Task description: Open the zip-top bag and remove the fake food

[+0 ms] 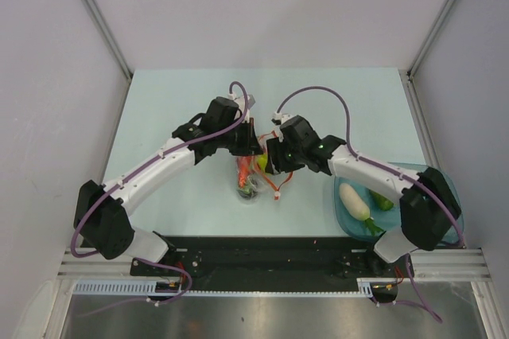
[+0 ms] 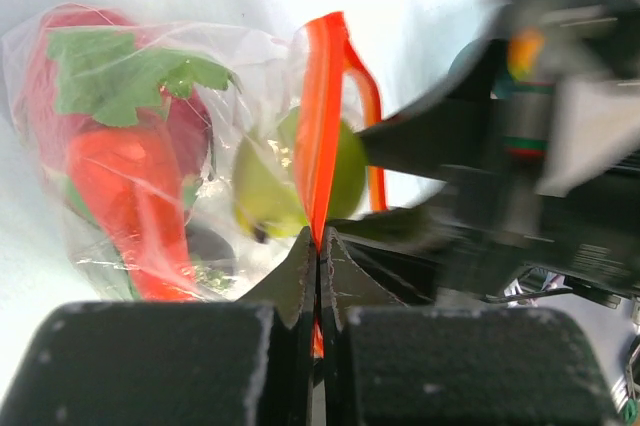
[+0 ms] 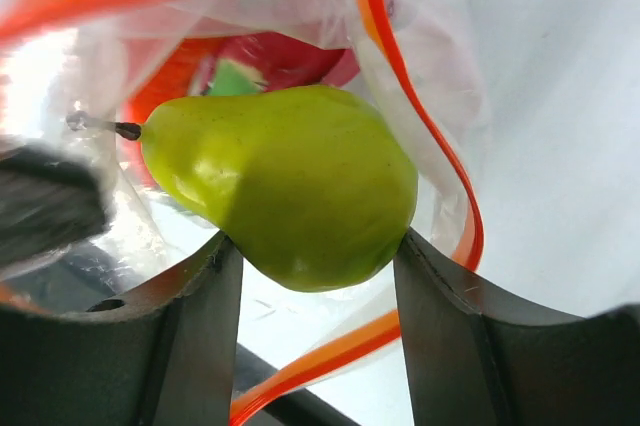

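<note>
Left tool [image 2: 318, 246]: clamped on the thin red-orange zip strip [image 2: 322, 126] of the floppy clear plastic zip-top bag [image 2: 255, 66], mid desk [image 1: 183, 100].
Right tool [image 3: 315, 246]: gripping the glossy yellow-green plastic pear [image 3: 290, 176] at the bag's mouth.
Advice: hold the strip taut; draw the pear straight out.
Writing: none legible.
</note>
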